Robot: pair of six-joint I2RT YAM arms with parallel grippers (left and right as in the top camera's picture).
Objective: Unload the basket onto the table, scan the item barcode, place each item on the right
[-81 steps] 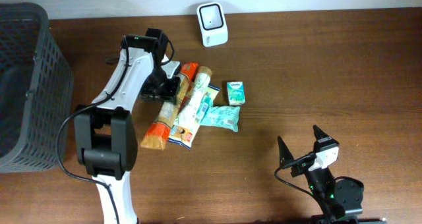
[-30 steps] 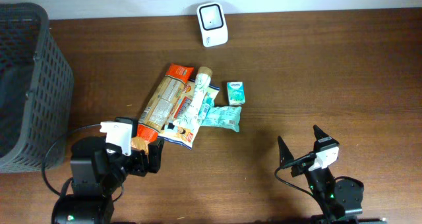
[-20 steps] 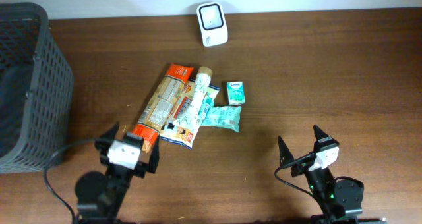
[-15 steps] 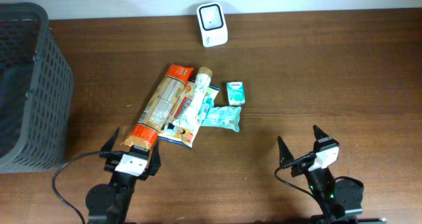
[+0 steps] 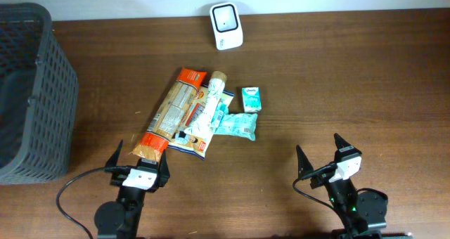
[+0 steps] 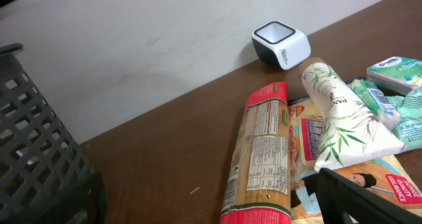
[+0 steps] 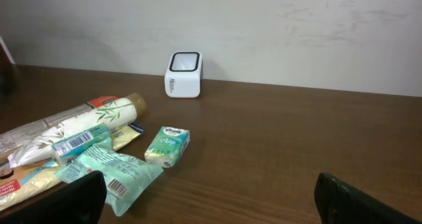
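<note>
Left gripper [image 5: 140, 160] and right gripper [image 5: 318, 153]: jaws wide apart, both empty. Long orange plastic packet [image 5: 169, 114] lies on brown wooden desk [image 5: 351, 70], apart from white box-shaped scanner [image 5: 226, 16].

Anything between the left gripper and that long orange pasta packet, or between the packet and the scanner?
Nothing visible. The open left gripper sits just short of the near end of the long orange pasta packet, with nothing between them. Bare wooden table runs from the packet's far end to the small white scanner.
</note>
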